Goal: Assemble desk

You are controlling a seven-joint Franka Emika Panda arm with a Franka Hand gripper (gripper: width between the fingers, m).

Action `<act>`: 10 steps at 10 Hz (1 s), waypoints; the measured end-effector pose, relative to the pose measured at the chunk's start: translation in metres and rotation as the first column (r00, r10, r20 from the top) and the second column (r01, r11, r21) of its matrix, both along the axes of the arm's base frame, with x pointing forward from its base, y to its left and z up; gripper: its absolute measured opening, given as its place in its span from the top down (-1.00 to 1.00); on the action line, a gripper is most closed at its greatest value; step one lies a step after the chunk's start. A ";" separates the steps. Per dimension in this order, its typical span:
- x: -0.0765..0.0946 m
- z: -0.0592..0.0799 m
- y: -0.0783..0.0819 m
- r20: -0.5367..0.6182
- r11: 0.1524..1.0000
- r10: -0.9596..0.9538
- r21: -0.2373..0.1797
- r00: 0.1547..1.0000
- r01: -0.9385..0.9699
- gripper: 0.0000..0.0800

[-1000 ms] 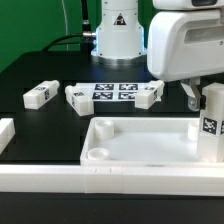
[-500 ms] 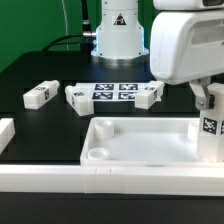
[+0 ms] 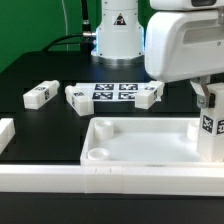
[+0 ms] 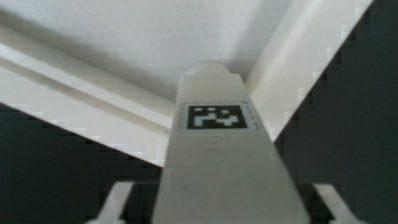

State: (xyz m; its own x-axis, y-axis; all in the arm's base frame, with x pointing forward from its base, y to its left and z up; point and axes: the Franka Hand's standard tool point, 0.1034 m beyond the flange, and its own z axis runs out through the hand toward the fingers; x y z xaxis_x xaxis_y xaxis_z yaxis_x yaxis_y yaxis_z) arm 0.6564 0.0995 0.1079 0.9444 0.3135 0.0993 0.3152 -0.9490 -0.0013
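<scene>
Jaws have pulled in a lot vs a sec ago, and my gripper has stayed put, centred over the upright desk leg. Wrist cam: the leg w/ its tag sits right between my fingers. Looks like thin dark slivers each side, but prob clamped now, though tbh can't tell for sure. The leg stands at the corner of the desk top directly under me. My guess is it's in the socket there and I'm grabbing it up high to twist it home. A spare leg lies well away from my hand, past the marker board, untouched.
</scene>
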 end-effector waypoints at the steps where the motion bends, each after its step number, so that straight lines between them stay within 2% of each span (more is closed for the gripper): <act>1: 0.000 0.000 -0.001 -0.005 0.994 -0.113 0.011 0.994 0.113 0.28; 3: 0.000 0.000 -0.003 -0.018 0.958 -0.283 0.034 0.959 0.283 0.28; 6: 0.000 0.000 -0.003 -0.043 0.838 -0.542 0.057 0.839 0.543 0.27; 10: 0.001 -0.001 -0.017 -0.055 0.670 -0.739 0.049 0.672 0.741 0.27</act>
